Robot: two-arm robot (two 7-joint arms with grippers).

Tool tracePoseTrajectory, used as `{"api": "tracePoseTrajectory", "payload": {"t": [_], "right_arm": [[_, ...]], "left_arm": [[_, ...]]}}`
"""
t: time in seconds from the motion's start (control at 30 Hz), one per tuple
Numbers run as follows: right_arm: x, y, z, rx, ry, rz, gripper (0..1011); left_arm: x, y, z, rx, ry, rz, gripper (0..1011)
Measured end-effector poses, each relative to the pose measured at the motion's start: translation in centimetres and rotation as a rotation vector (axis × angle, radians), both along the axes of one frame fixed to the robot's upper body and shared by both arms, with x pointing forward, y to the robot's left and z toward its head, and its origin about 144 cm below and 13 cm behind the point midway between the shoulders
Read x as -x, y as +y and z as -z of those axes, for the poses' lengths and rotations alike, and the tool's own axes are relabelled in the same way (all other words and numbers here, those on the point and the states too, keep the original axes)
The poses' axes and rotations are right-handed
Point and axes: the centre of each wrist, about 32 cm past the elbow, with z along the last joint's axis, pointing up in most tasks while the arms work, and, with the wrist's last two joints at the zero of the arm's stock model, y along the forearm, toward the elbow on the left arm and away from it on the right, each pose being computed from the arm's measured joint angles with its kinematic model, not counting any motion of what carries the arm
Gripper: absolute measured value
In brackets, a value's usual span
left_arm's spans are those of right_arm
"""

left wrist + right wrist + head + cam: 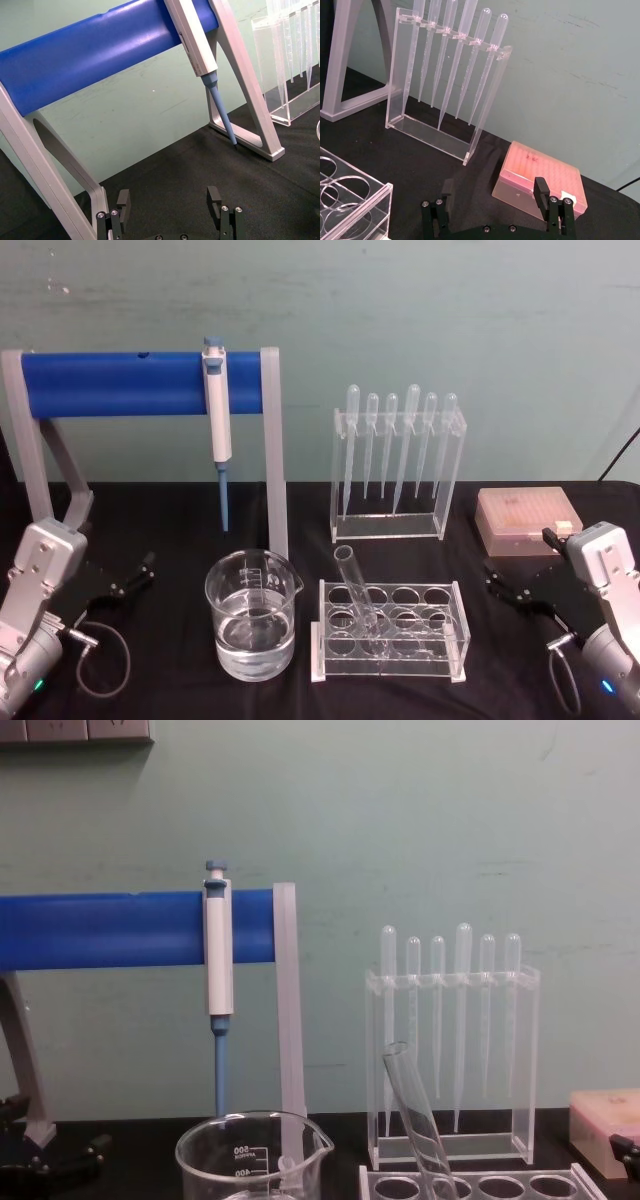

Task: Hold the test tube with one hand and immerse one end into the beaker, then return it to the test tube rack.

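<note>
The test tube (358, 592) is a clear glass tube leaning in a clear rack (455, 635) at the table's front centre, its open rim tilted up to the left. The chest view shows the test tube (412, 1112) from the side. Left of the rack stands the beaker (252, 616), about half full of clear liquid; its rim and marks appear in the chest view (250, 1156). My left gripper (135, 575) rests open at the left edge, empty (169, 200). At the right edge my right gripper (497, 580) is open and empty too (494, 190), apart from the rack.
A blue bar on grey legs (110, 383) holds a white-and-blue pipettor (217, 410) at the back left. Behind the rack stands a clear stand of several plastic pipettes (395, 465). A pink tip box (525, 520) sits just beyond my right gripper. Black cloth covers the table.
</note>
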Motion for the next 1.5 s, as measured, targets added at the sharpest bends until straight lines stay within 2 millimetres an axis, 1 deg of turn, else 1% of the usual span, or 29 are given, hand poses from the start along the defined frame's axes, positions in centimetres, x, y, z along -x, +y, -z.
{"api": "tracePoseTrajectory", "payload": {"t": [1.4,1.5], "right_arm": [[-0.01,-0.02,-0.02,0.000,0.000,0.000,1003],[0.05,-0.32,-0.58,-0.011,-0.021,-0.015,1002]], "left_arm": [[0.00,0.00,0.00,0.000,0.000,0.000,1000],[0.00,0.00,0.00,0.000,0.000,0.000,1000]]}}
